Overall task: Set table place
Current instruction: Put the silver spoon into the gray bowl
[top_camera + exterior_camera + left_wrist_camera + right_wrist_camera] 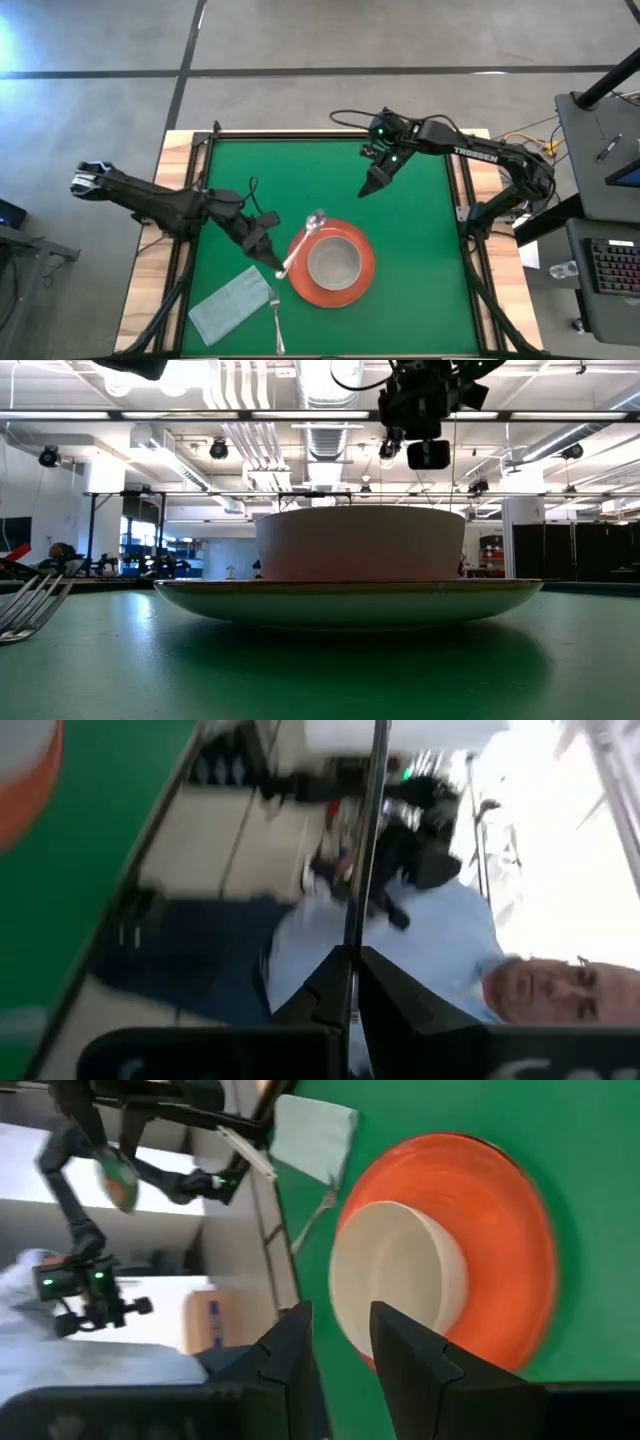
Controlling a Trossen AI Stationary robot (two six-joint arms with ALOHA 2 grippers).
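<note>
From above, my left fingers (pixel 272 256) pinch the spoon (pixel 300 242) by its handle, its head at the orange-red plate's (pixel 298 285) far-left rim. The grey bowl (pixel 333 260) sits on that plate on the green tabletop (pixel 420 270); the fork (pixel 275 322) lies by a grey-green napkin (pixel 230 303). My right fingers (pixel 372 186) hover farther back.

At table height, the bowl hides much.

My left wrist shows the handle clamped.

My right wrist shows fingers (pixel 400 1350) slightly spread, holding nothing.

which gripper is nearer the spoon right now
Left. The left gripper is shut on the spoon, holding its handle just beside the plate. The right gripper hangs open above the table's far half, well apart from it.
</note>
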